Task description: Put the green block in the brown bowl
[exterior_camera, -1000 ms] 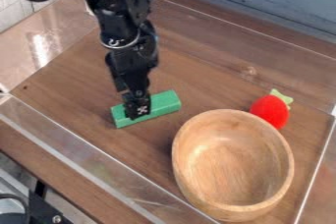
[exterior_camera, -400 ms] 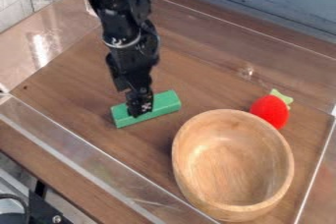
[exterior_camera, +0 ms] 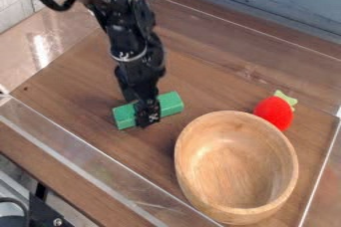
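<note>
The green block point(exterior_camera: 130, 115) lies flat on the wooden table, left of the brown bowl point(exterior_camera: 237, 162). The black arm reaches down from the upper left, and my gripper point(exterior_camera: 147, 113) stands straight over the block's middle, its fingers straddling it and down at block level. The jaws look open around the block, and the block still rests on the table. The gripper hides the block's middle, so only its two ends show. Nothing lies inside the bowl.
A small red strawberry toy point(exterior_camera: 277, 111) sits just beyond the bowl's far right rim. Clear plastic walls point(exterior_camera: 80, 161) ring the tabletop on all sides.
The gripper has dropped lower and shifted slightly right, from above the block's left part to down around its middle. The block and bowl have stayed put.
</note>
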### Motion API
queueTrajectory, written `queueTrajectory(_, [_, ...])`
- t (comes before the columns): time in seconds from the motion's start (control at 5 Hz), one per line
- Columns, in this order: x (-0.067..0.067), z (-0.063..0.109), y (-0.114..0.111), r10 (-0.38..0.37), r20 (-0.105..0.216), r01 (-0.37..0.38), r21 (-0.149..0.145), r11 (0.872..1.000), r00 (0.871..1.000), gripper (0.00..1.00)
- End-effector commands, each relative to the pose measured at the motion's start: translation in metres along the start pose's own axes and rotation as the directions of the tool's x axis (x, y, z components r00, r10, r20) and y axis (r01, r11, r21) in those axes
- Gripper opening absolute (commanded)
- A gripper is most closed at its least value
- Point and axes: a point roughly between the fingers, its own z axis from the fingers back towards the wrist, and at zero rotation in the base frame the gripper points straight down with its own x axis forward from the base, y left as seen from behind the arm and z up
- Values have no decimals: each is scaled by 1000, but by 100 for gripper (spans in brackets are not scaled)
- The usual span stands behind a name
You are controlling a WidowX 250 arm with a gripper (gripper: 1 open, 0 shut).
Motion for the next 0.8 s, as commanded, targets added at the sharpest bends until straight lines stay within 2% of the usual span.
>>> queueTrajectory(0.0, [-1,-3,4,-26,29,26,9,1000,999,0])
queueTrajectory(0.2, [0,3,1,-65,19,65,7,998,998,0])
queueTrajectory(0.6, [-11,8,4,-134,-20,134,-8,991,991,0])
